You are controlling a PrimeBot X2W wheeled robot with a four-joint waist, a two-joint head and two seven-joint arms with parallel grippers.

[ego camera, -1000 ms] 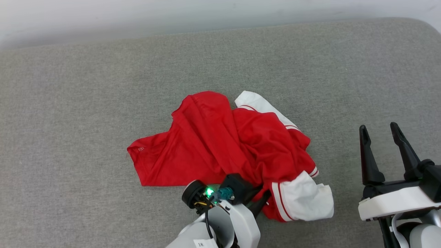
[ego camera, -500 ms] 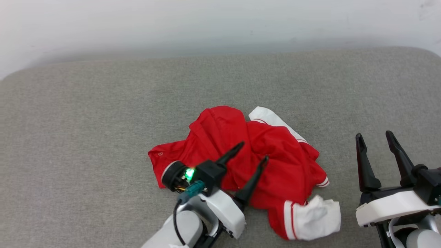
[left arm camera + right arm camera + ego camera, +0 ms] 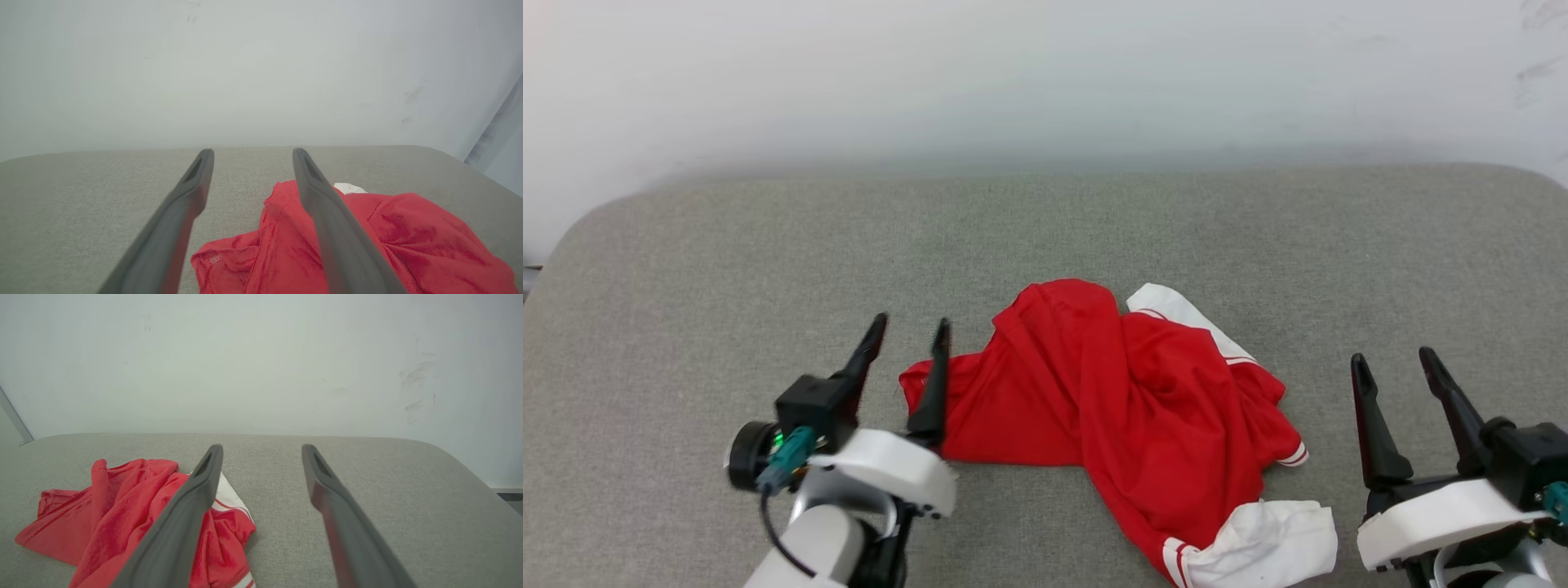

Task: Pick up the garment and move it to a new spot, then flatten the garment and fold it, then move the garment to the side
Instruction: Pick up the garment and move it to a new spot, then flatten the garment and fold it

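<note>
The garment (image 3: 1111,400), red with white sleeves, lies crumpled in a heap on the grey cushioned surface (image 3: 686,269); one white sleeve (image 3: 1266,547) trails toward the near edge. My left gripper (image 3: 911,328) stands open just left of the heap's left corner, nothing between its fingers. In the left wrist view the garment (image 3: 367,245) sits under and right of the left gripper (image 3: 252,152). My right gripper (image 3: 1392,359) is open, well to the right of the cloth. The right wrist view has the garment (image 3: 122,506) at lower left, behind the right gripper (image 3: 261,448).
A pale wall (image 3: 1045,73) rises right behind the surface. The surface's rounded corners show at far left (image 3: 572,237) and far right (image 3: 1535,175). Bare grey cushion lies to the left of and beyond the garment.
My left gripper opened, let go of the garment and drew back to the left. The cloth settled in a heap. The head camera tilted up, showing more wall.
</note>
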